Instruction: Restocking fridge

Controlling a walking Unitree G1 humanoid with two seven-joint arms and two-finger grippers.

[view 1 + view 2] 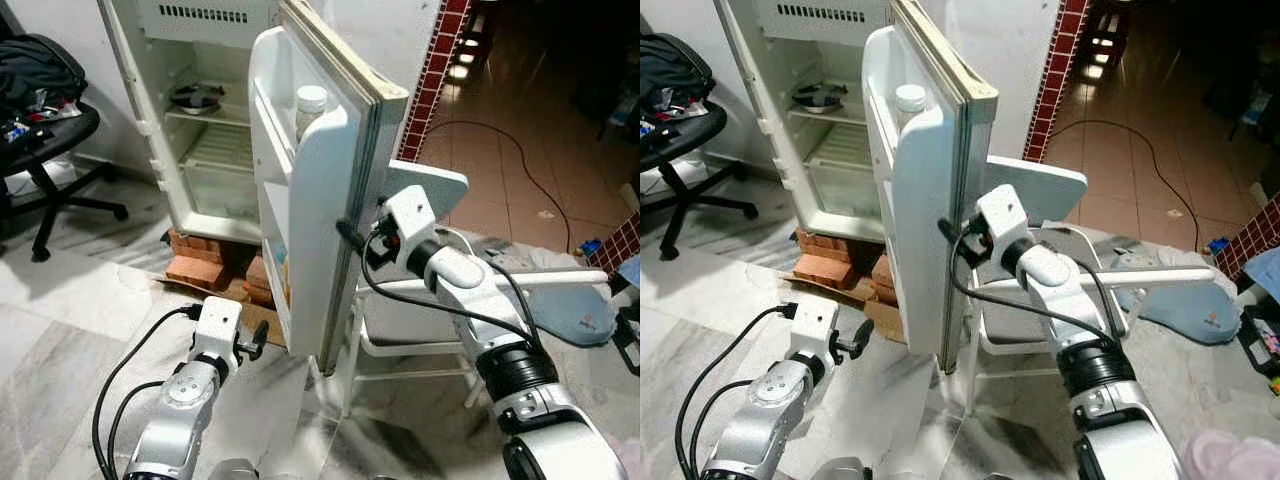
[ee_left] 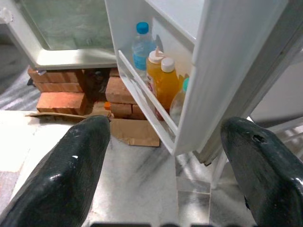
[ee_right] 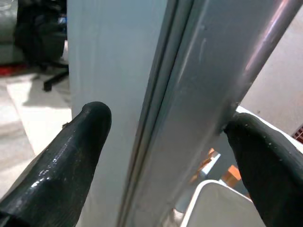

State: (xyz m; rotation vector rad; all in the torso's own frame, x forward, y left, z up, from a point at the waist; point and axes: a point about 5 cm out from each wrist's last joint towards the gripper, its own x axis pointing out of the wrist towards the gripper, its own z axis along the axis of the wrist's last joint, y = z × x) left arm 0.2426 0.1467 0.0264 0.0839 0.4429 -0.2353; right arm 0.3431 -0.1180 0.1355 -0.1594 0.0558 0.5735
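The white fridge [image 1: 210, 150] stands open, its door [image 1: 330, 200] swung out towards me. A white-capped bottle [image 1: 311, 105] sits in the door's upper shelf. The lower door shelf holds a blue-capped water bottle [image 2: 141, 47], two orange bottles [image 2: 165, 82] and a clear teal-capped bottle [image 2: 179, 101]. A metal bowl [image 1: 197, 97] rests on an inner shelf. My right gripper [image 3: 165, 118] is open, one finger on each side of the door's outer edge. My left gripper [image 2: 165, 137] hangs low before the door, open and empty.
Red bricks [image 1: 205, 262] and flat cardboard [image 2: 135, 132] lie under the fridge. A white plastic chair [image 1: 420, 300] stands just behind the door. A black office chair [image 1: 45, 140] is at the left, a black cable [image 1: 520, 170] on the tiled floor, and a blue cloth [image 1: 570, 310] at the right.
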